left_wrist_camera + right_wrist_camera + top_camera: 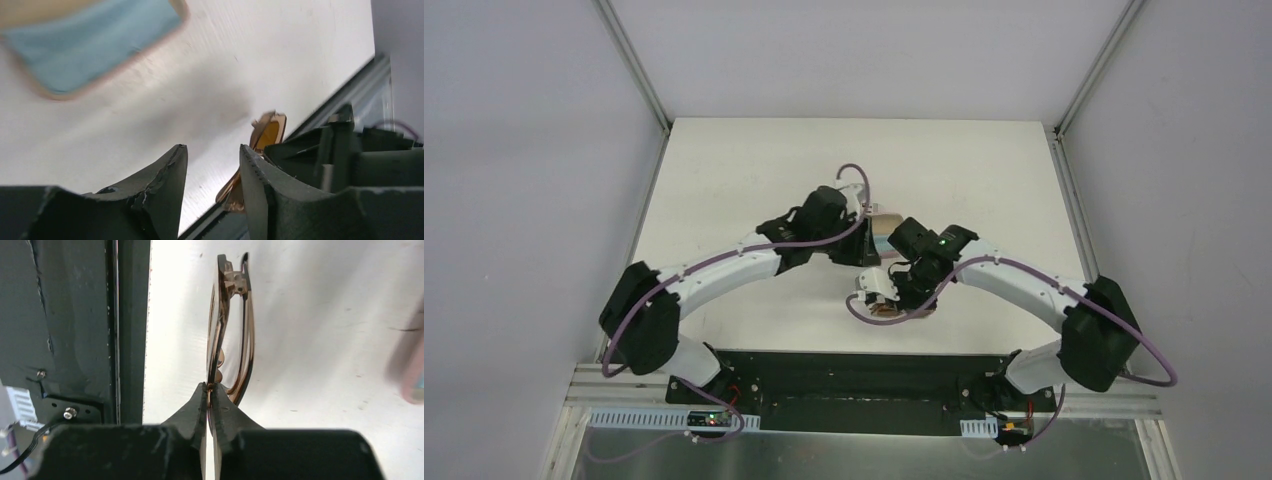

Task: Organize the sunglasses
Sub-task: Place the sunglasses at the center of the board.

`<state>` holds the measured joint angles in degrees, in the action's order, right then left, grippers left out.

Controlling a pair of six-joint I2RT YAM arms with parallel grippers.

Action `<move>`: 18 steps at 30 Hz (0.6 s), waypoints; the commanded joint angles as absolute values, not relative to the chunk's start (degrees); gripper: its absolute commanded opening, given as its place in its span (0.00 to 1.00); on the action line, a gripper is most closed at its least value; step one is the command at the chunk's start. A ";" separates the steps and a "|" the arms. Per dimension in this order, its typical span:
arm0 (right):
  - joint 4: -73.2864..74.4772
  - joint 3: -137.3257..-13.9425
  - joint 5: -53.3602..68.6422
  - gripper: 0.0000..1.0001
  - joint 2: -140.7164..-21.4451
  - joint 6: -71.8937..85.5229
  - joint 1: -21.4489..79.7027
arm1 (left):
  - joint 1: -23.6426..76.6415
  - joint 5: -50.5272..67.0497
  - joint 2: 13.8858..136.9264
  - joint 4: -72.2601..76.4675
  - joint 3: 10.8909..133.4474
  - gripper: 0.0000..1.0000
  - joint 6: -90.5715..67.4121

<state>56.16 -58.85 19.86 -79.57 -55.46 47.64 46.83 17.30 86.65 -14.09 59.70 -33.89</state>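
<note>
Clamped shut: the right gripper (207,390), fingertips pressed together with only the thin rim of the brown sunglasses (231,325) between them. Folded, turned edge-on, arms tucked behind the lenses, hinge at the end farthest from the grip. Over the white table (310,315) close to its near edge; touching it or held just clear, cannot tell. Left of the sunglasses, a black base plate (75,315) along that edge. At the right border, a pinkish blur (412,370), too smeared to name.

Partly open: the left gripper (212,162), nothing between its fingers. Just beyond its right finger, the same brown sunglasses with an amber lens showing, pinched from the right by the other arm's dark fingers. Farther off, up and to the left, a light blue cloth (90,45) lying inside a pinkish-tan rim (172,27), out of focus.

From above, both grippers close together over the middle of the table, the left toward the far side, the right toward the base plate.
</note>
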 commanded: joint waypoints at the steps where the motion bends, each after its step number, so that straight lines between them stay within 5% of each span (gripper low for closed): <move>1: 61.78 -62.86 22.16 0.00 -86.38 -61.91 46.34 | 42.99 4.85 76.88 -14.87 56.75 0.45 -32.71; 10: 70.38 -74.03 22.77 0.03 -103.43 -68.33 41.85 | 39.31 -2.47 63.40 -20.46 48.49 0.48 -31.41; 18: 69.53 -81.19 23.91 0.34 -109.72 -68.13 38.48 | 39.27 -3.47 55.99 -23.01 44.81 0.51 -31.49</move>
<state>68.49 -77.01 21.47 -109.40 -66.24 39.75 39.64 -1.41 59.33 -22.11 45.67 -32.56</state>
